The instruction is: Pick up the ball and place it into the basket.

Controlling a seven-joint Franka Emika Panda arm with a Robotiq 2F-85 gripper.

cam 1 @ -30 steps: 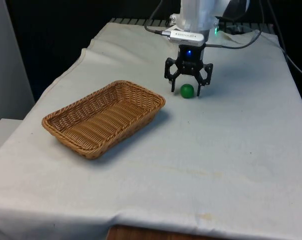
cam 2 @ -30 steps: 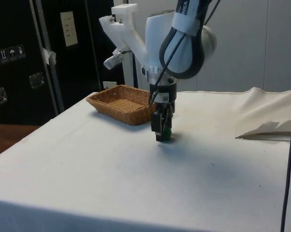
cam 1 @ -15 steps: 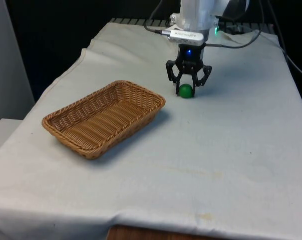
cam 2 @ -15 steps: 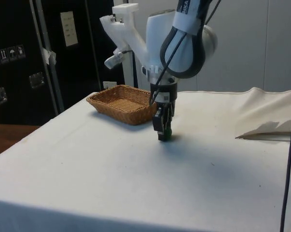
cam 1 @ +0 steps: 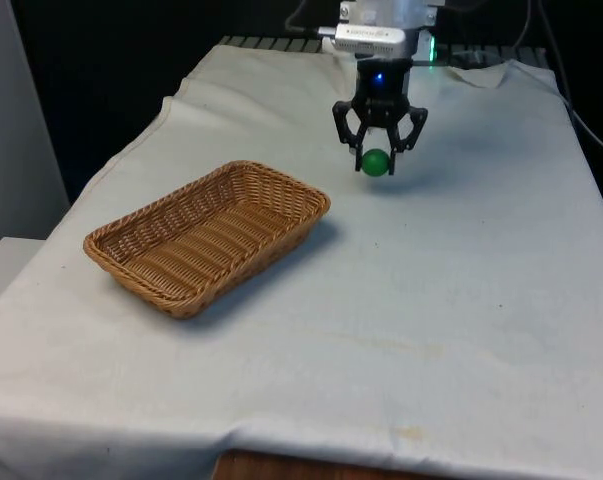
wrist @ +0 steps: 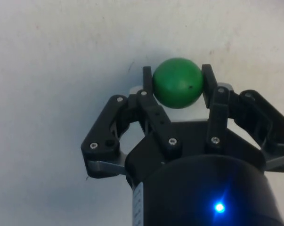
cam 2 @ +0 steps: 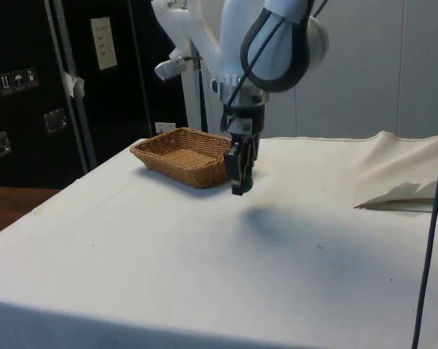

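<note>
Worktop (cam 1: 461, 300) under a white cloth, wrinkled along the edge at the front view's left; in the side view the cloth rumples up at the right of the frame. Wicker basket (cam 1: 209, 235), brown, rectangular, sits left of centre in the front view, turned at an angle to the worktop edge; in the side view it shows at (cam 2: 184, 155), upper middle, beyond my arm. My end effector (cam 1: 377, 160) hangs in the upper middle of the front view, to the front view's right of the basket and apart from it, pointing straight down. Its two black fingers are drawn in tight on the green ball (cam 1: 375, 162), one pad on each side, which the wrist view confirms: ball (wrist: 177, 83) pinched between the fingers (wrist: 147, 80), cloth beneath it. Ball is off the cloth: side view has it at (cam 2: 245, 184) in the end effector (cam 2: 238, 183), above a soft shadow on the cloth below and to the right. Ball not over the basket.
</note>
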